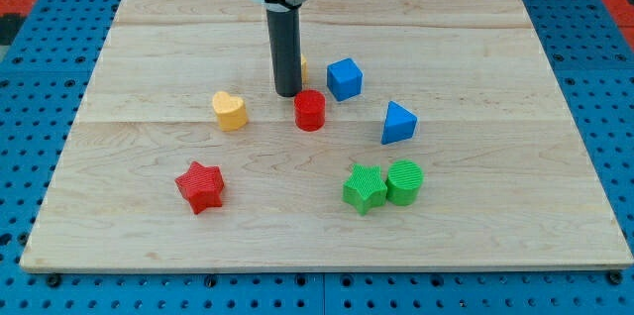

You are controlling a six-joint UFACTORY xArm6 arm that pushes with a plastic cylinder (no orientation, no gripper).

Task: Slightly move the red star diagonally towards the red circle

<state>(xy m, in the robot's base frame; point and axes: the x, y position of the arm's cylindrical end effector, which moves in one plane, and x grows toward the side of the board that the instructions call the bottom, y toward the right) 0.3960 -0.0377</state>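
camera view, red star lower-left of my tip

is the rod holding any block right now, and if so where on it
Nothing is held. My tip stands just up-left of the red circle, far from the red star.

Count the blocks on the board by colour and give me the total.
Red: 2, star and circle
Blue: 2, cube and triangle
Green: 2, star and circle
Yellow: 2, heart and one mostly hidden behind the rod
Total: 8
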